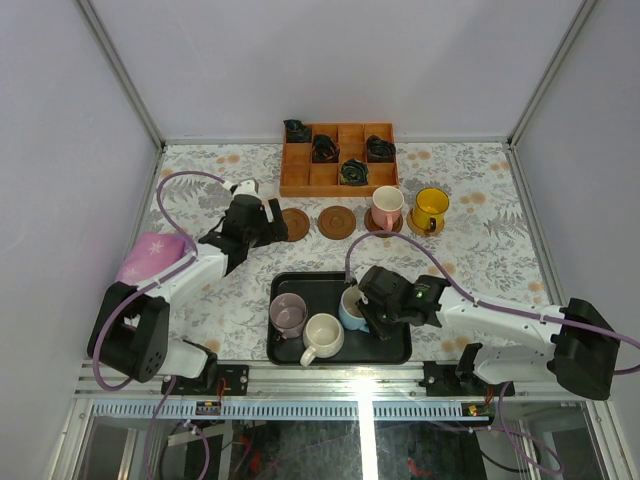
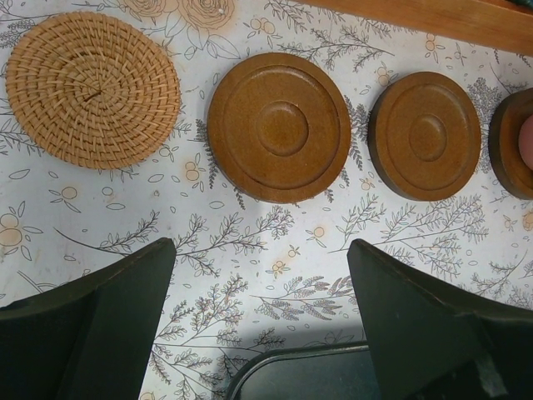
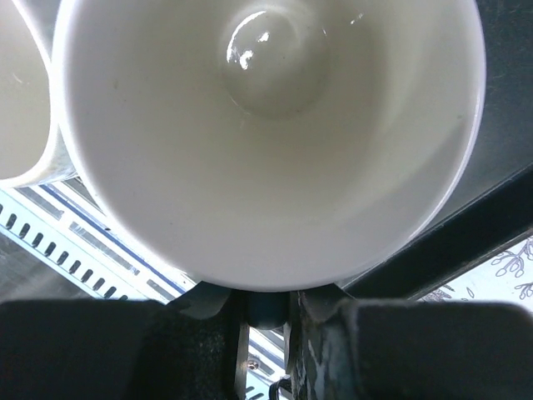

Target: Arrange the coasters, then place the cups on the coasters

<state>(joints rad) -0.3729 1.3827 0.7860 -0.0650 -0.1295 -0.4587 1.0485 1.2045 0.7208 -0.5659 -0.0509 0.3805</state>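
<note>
The table (image 1: 480,240) carries a black tray (image 1: 385,348) that holds three upright cups. The right gripper (image 3: 266,310) is down at the light blue cup (image 1: 350,310). Its jaws are drawn in on the cup's handle, with a finger against each side. The cup's mouth faces up and its body lies straight beyond the jaws, so the handle points back into them. The white cup (image 1: 323,335) stands just to one side of these jaws, and the mauve cup (image 1: 288,313) is farther off past it.

The left gripper (image 2: 260,250) hangs over the table with its jaws spread wide and nothing between them. Ahead of the jaws the coasters lie flat in a row that runs across the gap. A dark brown coaster (image 2: 279,127) lies directly in front. A tan woven coaster (image 2: 92,87) lies beyond the left finger, and a second brown coaster (image 2: 425,135) lies beyond the right finger. Farther along that row, the pink cup (image 1: 387,205) and the yellow cup (image 1: 431,208) each sit on a coaster.
</note>
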